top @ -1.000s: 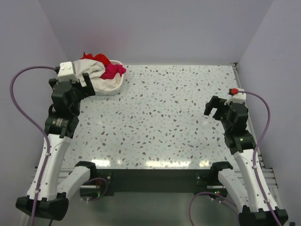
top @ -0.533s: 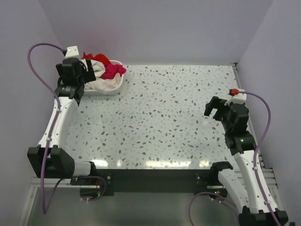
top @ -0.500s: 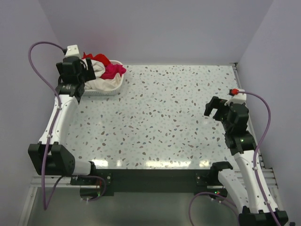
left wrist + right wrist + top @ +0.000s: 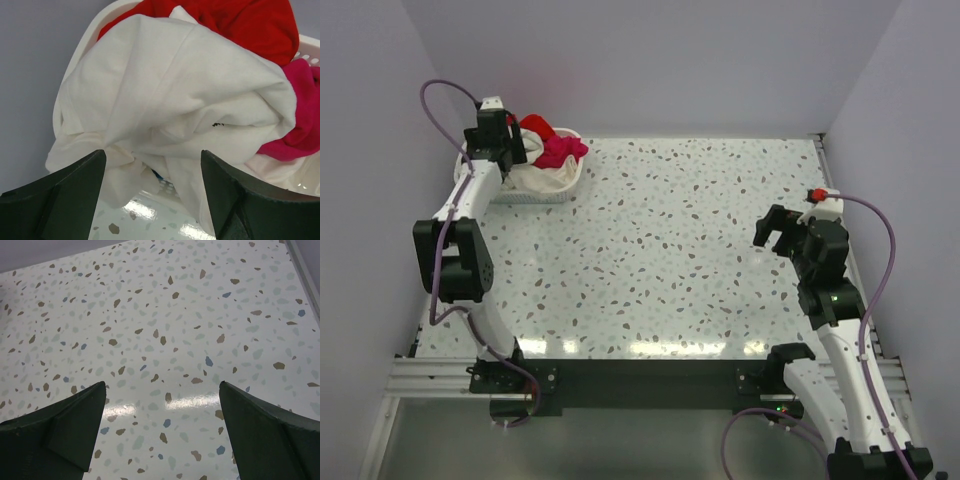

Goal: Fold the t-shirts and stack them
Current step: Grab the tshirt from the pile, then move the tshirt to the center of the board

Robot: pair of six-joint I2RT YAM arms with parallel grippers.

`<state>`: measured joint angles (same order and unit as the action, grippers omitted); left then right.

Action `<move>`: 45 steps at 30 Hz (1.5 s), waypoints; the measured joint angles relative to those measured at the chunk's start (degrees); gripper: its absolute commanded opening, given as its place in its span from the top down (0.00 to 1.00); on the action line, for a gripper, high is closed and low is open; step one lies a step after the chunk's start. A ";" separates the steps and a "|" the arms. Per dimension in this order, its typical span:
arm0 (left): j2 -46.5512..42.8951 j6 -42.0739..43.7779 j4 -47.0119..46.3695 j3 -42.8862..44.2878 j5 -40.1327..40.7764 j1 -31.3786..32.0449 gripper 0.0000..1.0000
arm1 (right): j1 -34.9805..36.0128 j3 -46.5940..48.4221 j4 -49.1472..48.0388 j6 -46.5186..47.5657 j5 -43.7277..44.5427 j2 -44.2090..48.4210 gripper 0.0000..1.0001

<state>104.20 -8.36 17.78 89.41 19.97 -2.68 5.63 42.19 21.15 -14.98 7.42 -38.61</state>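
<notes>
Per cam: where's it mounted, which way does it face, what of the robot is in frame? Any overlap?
Top external: above and behind the bases, looking down on the speckled table; both arms show, left gripper at the white slatted plastic basket, right gripper over bare table.
Left wrist: looks into the basket at white t-shirt, red t-shirt, magenta-pink t-shirt; open fingers show.
Right wrist: looks down at bare table; open fingers show.
Shared: top and left wrist both show basket and t-shirts.

One basket [image 4: 84,41] at the far left corner of the one table [image 4: 670,250] holds three visible tees: one white t-shirt [image 4: 165,85], one red t-shirt [image 4: 240,22] and one magenta-pink t-shirt [image 4: 300,120]. There are two grippers, the left gripper [image 4: 152,155] and the right gripper [image 4: 162,385].
</notes>
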 measured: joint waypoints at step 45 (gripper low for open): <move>-30.32 3.82 -0.50 4.35 -22.93 13.99 1.00 | 0.00 -0.44 -0.50 -2.58 -4.37 0.83 0.01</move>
<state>73.89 -4.54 17.28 93.76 -2.96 11.31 5.63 41.76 20.64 -17.56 3.05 -37.78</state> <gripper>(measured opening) 0.048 0.986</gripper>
